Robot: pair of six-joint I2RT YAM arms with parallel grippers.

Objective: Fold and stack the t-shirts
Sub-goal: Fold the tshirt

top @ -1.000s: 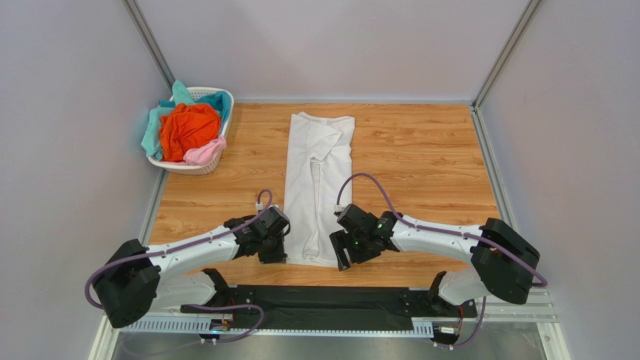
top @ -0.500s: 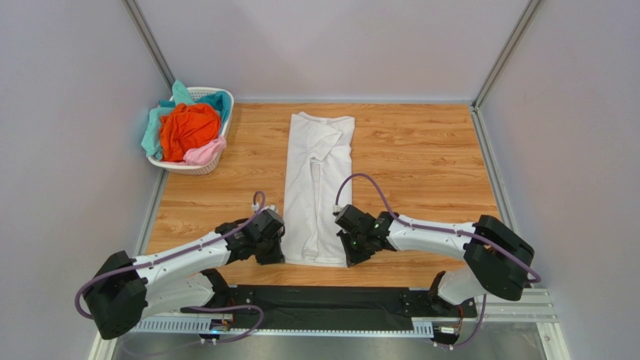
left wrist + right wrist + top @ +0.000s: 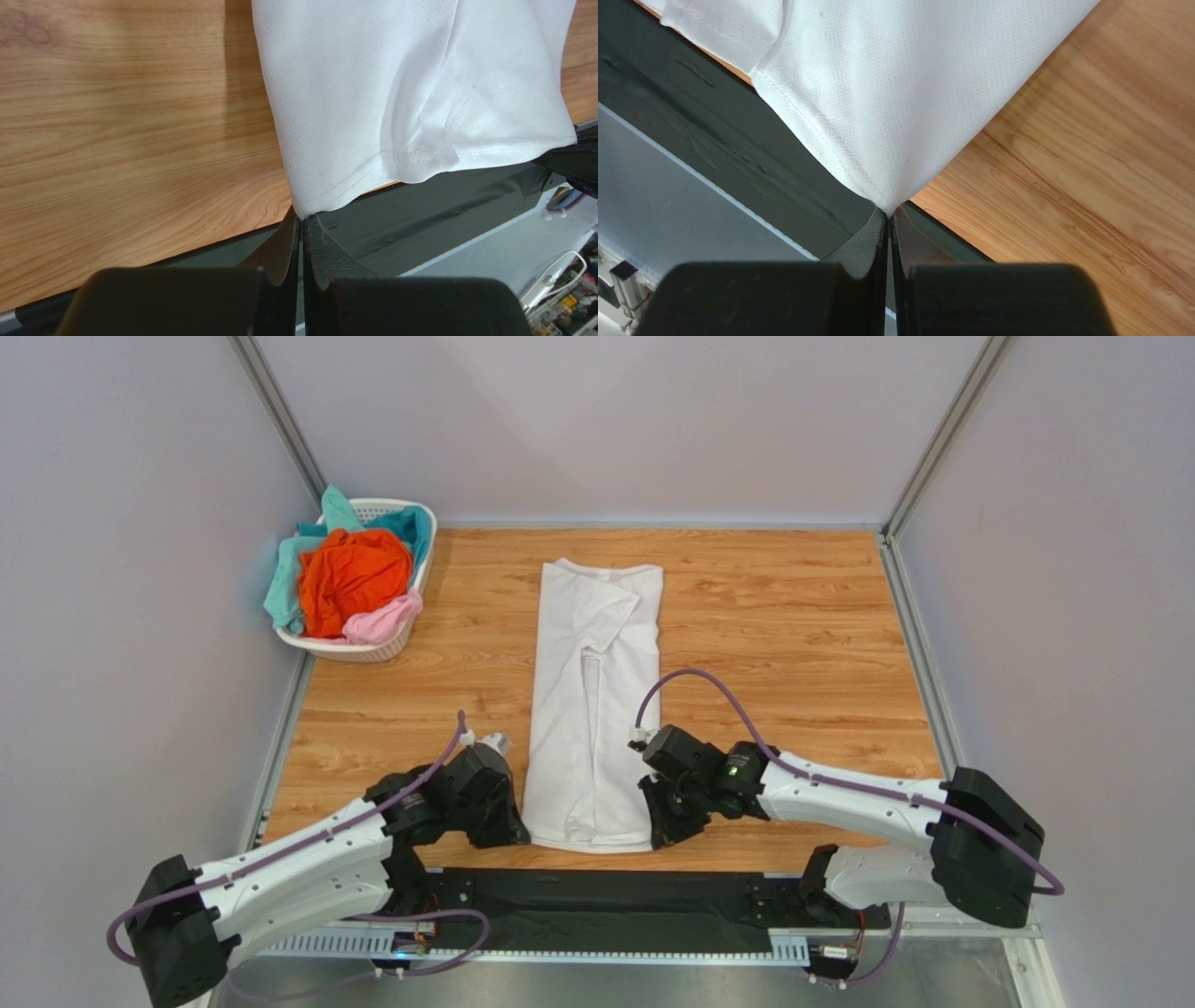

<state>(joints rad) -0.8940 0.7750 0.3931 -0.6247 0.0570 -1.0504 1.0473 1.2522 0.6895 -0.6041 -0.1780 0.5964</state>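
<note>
- The white t-shirt (image 3: 595, 703) lay lengthwise down the middle of the wooden table (image 3: 800, 637), folded into a long narrow strip; its far end lay near the back wall and its hem at the near edge, between the two arms.
- The left gripper (image 3: 302, 222) was pressed fully together, with no gap between the fingers; it pinched the near left corner of the white t-shirt's hem right at the fingertips.
- The right gripper (image 3: 889, 213) was likewise clamped tight; it had hold of the near right corner of the same hem, the cloth rising from the fingertips in a taut point.
- In both wrist views the gripped hem reached past the wood's near edge, over the black strip (image 3: 617, 903) that runs between the arm bases; between the two corners the hem sagged in a soft fold.
- The white lattice basket (image 3: 368, 647) stood at the table's far left corner, well apart from the white t-shirt; it held an orange t-shirt (image 3: 351, 574) on top, a teal t-shirt (image 3: 292, 567) spilling over the left rim, and a pale pink t-shirt (image 3: 382, 622) at the near rim.
</note>
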